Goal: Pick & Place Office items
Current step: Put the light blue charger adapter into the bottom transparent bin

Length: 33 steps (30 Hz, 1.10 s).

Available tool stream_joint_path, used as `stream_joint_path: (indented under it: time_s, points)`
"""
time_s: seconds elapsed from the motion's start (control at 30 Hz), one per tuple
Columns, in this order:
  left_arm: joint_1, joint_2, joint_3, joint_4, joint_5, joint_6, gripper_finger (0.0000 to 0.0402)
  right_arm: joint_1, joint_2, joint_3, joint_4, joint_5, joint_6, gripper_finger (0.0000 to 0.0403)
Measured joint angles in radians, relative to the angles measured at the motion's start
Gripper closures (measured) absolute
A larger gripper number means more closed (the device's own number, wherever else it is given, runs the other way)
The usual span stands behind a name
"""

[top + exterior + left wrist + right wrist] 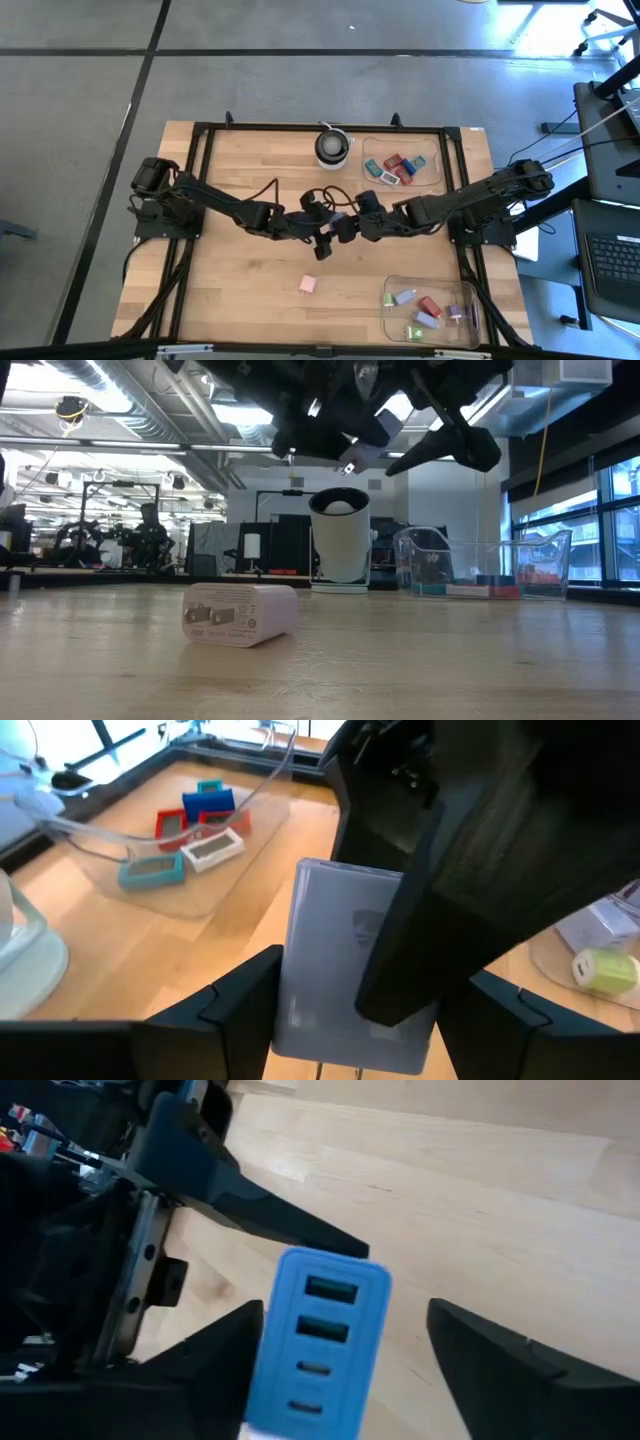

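At frame centre, your left gripper (350,1010) pinches a blue charger (312,1342) while the right gripper (345,1345) straddles it, jaws apart — release early and it drops.

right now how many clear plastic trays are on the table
2: one tray at the far right beside the round white-and-black object, one tray at the near right corner. Both hold small coloured pieces.
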Motion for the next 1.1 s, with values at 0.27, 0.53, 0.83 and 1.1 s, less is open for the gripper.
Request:
stream_joint_path:
  time_s: [0.27,0.53,0.83,1.1]
  points:
    - [0.002,0.000,0.000,0.021,-0.006,0.083,0.0169,-0.005,0.000,0.002,0.023,-0.003,-0.017,0.0240]
    - [-0.006,-0.001,0.000,0.052,-0.027,0.119,0.0140,-0.005,0.000,-0.001,0.062,-0.008,-0.094,0.0283]
    - [-0.002,-0.001,0.000,0.055,-0.025,-0.105,0.0099,-0.038,-0.057,-0.001,-0.061,-0.034,-0.215,0.0283]
    - [-0.004,-0.002,0.001,0.049,0.020,-0.176,0.0100,-0.019,-0.186,-0.001,-0.195,-0.025,-0.214,0.0283]
